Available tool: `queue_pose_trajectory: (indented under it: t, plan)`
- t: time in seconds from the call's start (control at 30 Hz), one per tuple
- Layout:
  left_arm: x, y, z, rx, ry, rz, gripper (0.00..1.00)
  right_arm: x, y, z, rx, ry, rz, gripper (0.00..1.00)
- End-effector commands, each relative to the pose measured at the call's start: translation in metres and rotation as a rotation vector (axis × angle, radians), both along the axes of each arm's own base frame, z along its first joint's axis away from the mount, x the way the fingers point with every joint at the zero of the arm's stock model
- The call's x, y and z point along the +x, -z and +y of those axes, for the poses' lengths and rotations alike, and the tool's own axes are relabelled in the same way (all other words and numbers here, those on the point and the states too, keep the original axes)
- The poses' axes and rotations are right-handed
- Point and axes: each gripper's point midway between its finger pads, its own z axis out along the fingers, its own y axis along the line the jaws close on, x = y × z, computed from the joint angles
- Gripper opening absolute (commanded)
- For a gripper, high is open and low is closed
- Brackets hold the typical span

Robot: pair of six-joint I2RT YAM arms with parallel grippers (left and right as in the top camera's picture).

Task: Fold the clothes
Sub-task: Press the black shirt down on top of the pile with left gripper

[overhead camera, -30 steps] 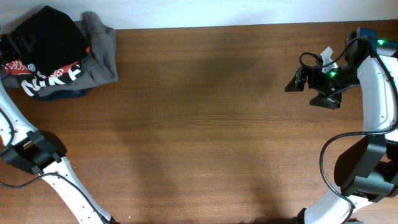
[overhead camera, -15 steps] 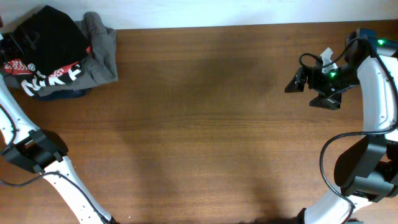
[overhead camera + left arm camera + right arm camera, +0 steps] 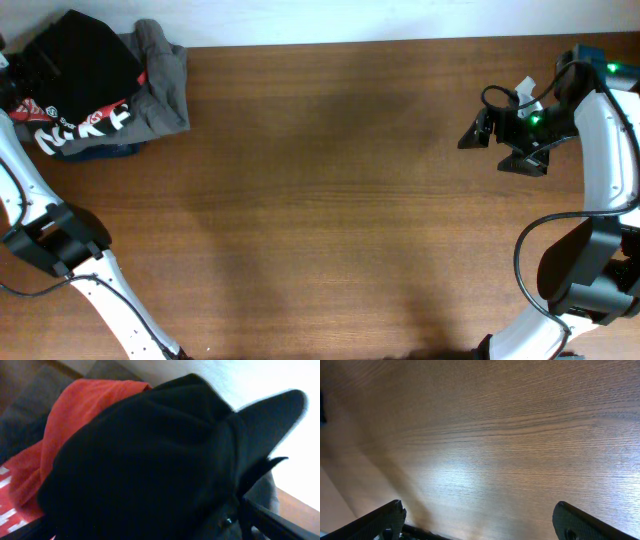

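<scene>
While the left gripper [image 3: 12, 75] and right gripper [image 3: 490, 150] both stand wide and empty, the black garment [image 3: 80, 50] lies bunched atop the red shirt [image 3: 85, 120] and grey garment [image 3: 165, 80] at the table's [image 3: 330, 200] far-left corner, so no fold looks begun.

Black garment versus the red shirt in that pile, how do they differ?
The black garment sits on top of the pile, while the red shirt lies under it with only an edge showing. The black garment's visible surface has some white print, but the red shirt carries large white lettering. Both are bunched up and unfolded, resting on the grey garment at the table's corner.
</scene>
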Motion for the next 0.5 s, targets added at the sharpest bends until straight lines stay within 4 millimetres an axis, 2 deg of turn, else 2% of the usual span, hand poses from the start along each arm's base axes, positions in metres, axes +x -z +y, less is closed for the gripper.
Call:
queue_pose_trajectory:
  t: [0.0, 0.2, 0.3, 0.47]
  plan:
    - [0.003, -0.017, 0.003, -0.061, -0.087, -0.027, 0.99, 0.0, 0.0, -0.001, -0.001, 0.0, 0.001, 0.99]
    - [0.011, -0.029, 0.011, -0.15, -0.185, -0.089, 0.99, 0.0, 0.0, -0.001, -0.001, 0.0, 0.001, 0.99]
    - [0.014, -0.034, 0.013, -0.139, -0.183, -0.111, 0.99, 0.0, 0.0, -0.001, -0.001, 0.0, 0.001, 0.99]
    - [0.016, -0.028, 0.01, -0.153, -0.185, -0.102, 0.99, 0.0, 0.0, -0.001, -0.001, 0.0, 0.0, 0.99]
